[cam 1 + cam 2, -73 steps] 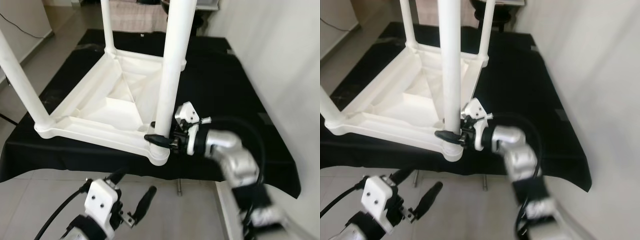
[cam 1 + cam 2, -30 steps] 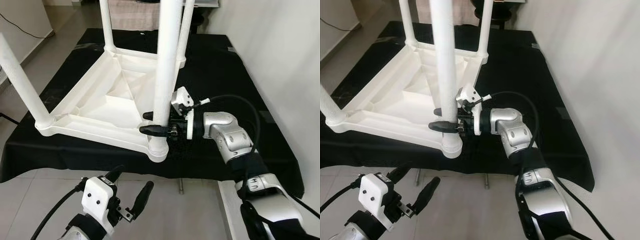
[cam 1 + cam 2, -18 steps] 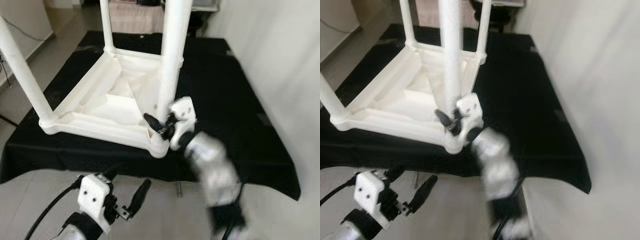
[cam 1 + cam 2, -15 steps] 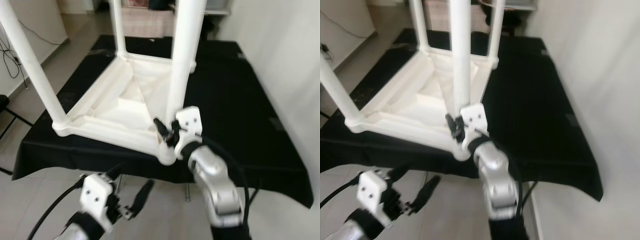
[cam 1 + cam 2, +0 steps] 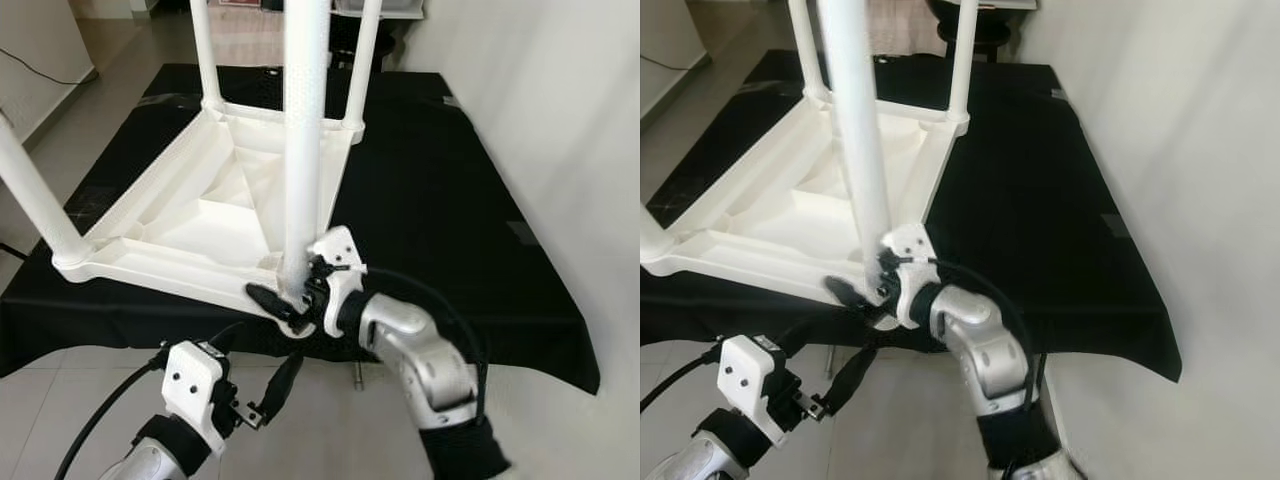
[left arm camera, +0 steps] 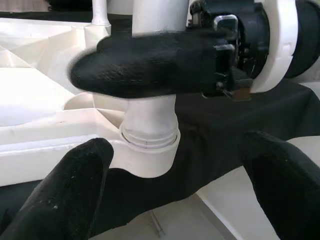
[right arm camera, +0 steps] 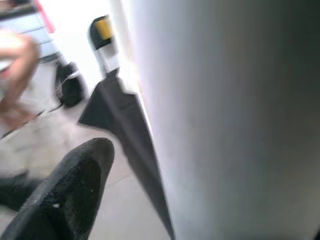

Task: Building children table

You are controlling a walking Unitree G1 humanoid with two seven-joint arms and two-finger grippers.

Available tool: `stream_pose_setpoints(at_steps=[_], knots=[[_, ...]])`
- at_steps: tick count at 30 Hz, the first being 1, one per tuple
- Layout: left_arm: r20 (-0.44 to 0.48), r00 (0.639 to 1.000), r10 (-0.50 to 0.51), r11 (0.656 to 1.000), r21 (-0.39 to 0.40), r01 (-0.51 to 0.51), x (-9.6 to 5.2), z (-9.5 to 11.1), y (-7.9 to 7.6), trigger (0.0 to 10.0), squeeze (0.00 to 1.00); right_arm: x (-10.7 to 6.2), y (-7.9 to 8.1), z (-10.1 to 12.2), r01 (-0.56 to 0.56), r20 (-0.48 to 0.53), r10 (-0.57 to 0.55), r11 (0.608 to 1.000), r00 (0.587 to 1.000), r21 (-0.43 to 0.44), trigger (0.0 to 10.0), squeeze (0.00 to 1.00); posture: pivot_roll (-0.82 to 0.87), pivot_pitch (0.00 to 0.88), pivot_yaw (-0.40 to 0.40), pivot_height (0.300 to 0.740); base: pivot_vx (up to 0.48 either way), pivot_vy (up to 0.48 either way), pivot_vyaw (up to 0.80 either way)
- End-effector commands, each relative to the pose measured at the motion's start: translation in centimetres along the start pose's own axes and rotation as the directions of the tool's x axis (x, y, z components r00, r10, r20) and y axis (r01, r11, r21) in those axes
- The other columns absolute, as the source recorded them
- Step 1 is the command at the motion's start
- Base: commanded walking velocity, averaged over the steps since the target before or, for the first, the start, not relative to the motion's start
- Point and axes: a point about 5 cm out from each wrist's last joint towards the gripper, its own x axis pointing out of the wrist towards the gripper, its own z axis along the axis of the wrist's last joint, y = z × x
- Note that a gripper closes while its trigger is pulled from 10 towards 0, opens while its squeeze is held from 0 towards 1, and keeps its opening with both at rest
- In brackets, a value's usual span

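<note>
Nearest the camera, the left gripper (image 5: pixel 262 392) was seen held low over the pale floor (image 5: pixel 330 430) just in front of the cloth's edge, its two black fingers spread apart with nothing between them; in the left wrist view the socket at the table's near corner (image 6: pixel 148 145) was framed in that gap, apart from both fingers. Just beyond and slightly above it, the right gripper (image 5: pixel 285 297) was placed at the foot of the near leg (image 5: pixel 303 140), where the leg meets the corner socket, one black finger (image 5: pixel 268 298) being seen across the front of the leg; whether the fingers were pressed onto the leg or only lying beside it could not be told, the right wrist view being blurred and crowded by the white tube. The leg's long axis was seen running upright, straight up from the gripper, so any seating push was judged to have to go down along that axis or as a twist about it, and the right arm was judged the nearer one for that. The upside-down white table (image 5: pixel 190 215) was found lying on the black cloth (image 5: pixel 440 220), with a left leg (image 5: pixel 35 195) near the cloth's edge and two far legs (image 5: pixel 362 60) at the back corners, all standing upright
</note>
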Motion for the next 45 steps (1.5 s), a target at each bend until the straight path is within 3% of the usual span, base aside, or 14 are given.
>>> stream_pose_setpoints(at_steps=[1, 8, 9, 10, 26, 27, 28, 29, 37, 38, 39, 42, 43, 45], knots=[[-0.019, 1.000, -0.005, 1.000, -0.007, 0.005, -0.2, -0.3, -0.2, 10.0, 0.00, 0.4, 0.4, -0.9, -0.107, -0.023, 0.107, 0.994, 0.994, 0.005, 10.0, 0.00, 0.02, 0.179, -0.098, 0.740, 0.000, 0.000, 0.00], [-0.020, 1.000, -0.003, 1.000, -0.004, 0.003, -0.4, -0.3, -0.5, 10.0, 0.00, 1.2, -1.1, -0.4, -0.212, -0.045, 0.210, 0.977, 0.977, -0.036, 10.0, 0.00, 0.03, 0.180, -0.099, 0.740, 0.000, 0.000, 0.00], [-0.022, 1.000, -0.003, 1.000, -0.005, 0.003, -0.4, -0.3, -0.5, 10.0, 0.00, 1.5, -1.9, 0.2, -0.217, -0.042, 0.216, 0.975, 0.976, -0.039, 1.4, 0.00, 0.03, 0.179, -0.099, 0.740, 0.000, 0.000, 0.00], [-0.023, 1.000, -0.003, 1.000, -0.005, 0.002, -0.5, -0.3, -0.6, 10.0, 0.00, 1.7, -2.6, 0.7, -0.212, -0.036, 0.211, 0.976, 0.977, -0.037, 0.0, 0.00, 0.03, 0.182, -0.103, 0.740, 0.000, 0.000, 0.00], [-0.024, 1.000, -0.009, 1.000, -0.015, 0.009, -0.6, -0.1, -0.9, 10.0, 0.00, -2.0, -4.3, -1.6, 0.025, -0.084, -0.022, 0.999, 0.996, 0.032, 0.0, 0.00, 0.00, 0.191, -0.107, 0.740, 0.000, 0.000, 0.00], [-0.025, 1.000, -0.008, 1.000, -0.013, 0.008, -0.6, -0.2, -0.8, 10.0, 0.00, -3.0, -5.1, -3.1, 0.451, -0.160, -0.443, 0.893, 0.882, 0.013, 0.0, 0.00, -0.01, 0.193, -0.109, 0.740, 0.000, 0.000, 0.00], [-0.025, 1.000, -0.008, 1.000, -0.013, 0.008, -0.6, -0.2, -0.8, 10.0, 0.00, -3.0, -5.1, -3.1, 0.451, -0.160, -0.443, 0.893, 0.882, 0.013, 0.0, 0.00, -0.01, 0.193, -0.109, 0.740, 0.000, 0.000, 0.00], [-0.024, 1.000, -0.006, 1.000, -0.009, 0.006, -0.6, -0.2, -0.6, 10.0, 0.00, -5.1, -3.2, -4.6, 0.750, -0.223, -0.733, 0.661, 0.643, -0.010, 0.0, 0.00, -0.02, 0.196, -0.103, 0.740, 0.000, 0.000, 0.00], [-0.030, 0.999, -0.019, 1.000, -0.001, 0.019, -0.2, -0.5, -0.4, 10.0, 0.00, -0.5, -0.2, -3.5, 0.582, -0.150, -0.571, 0.812, 0.807, 0.036, 0.0, 0.00, 0.00, 0.171, -0.099, 0.740, 0.000, 0.000, 0.00], [-0.031, 0.999, -0.017, 1.000, 0.003, 0.017, -0.2, -0.5, -0.3, 10.0, 0.00, 0.2, -0.4, -3.6, 0.564, -0.153, -0.552, 0.825, 0.820, 0.046, 2.6, 0.00, 0.01, 0.167, -0.099, 0.740, 0.000, 0.000, 0.00], [-0.030, 1.000, -0.005, 1.000, 0.008, 0.005, -0.2, -0.5, -0.3, 10.0, 0.00, 0.7, -0.7, -3.4, 0.537, -0.141, -0.523, 0.838, 0.841, 0.095, 10.0, 0.00, 0.01, 0.167, -0.100, 0.740, 0.000, 0.000, 0.00], [-0.029, 1.000, 0.005, 1.000, 0.012, -0.004, -0.3, -0.5, -0.2, 10.0, 0.00, 1.0, -0.8, -3.1, 0.524, -0.132, -0.509, 0.842, 0.851, 0.129, 10.0, 0.00, 0.02, 0.169, -0.101, 0.740, 0.000, 0.000, 0.00], [-0.028, 1.000, 0.013, 1.000, 0.014, -0.013, -0.3, -0.5, -0.2, 10.0, 0.00, 1.4, -0.7, -2.6, 0.431, -0.110, -0.417, 0.885, 0.902, 0.177, 10.0, 1.00, 0.02, 0.169, -0.099, 0.740, 0.000, 0.000, 0.00], [-0.028, 0.999, 0.017, 1.000, 0.015, -0.017, -0.3, -0.4, -0.1, 10.0, 0.00, 1.7, -0.8, -1.9, 0.321, -0.072, -0.312, 0.924, 0.947, 0.210, 10.0, 1.00, 0.02, 0.169, -0.099, 0.740, 0.000, 0.000, 0.00]])
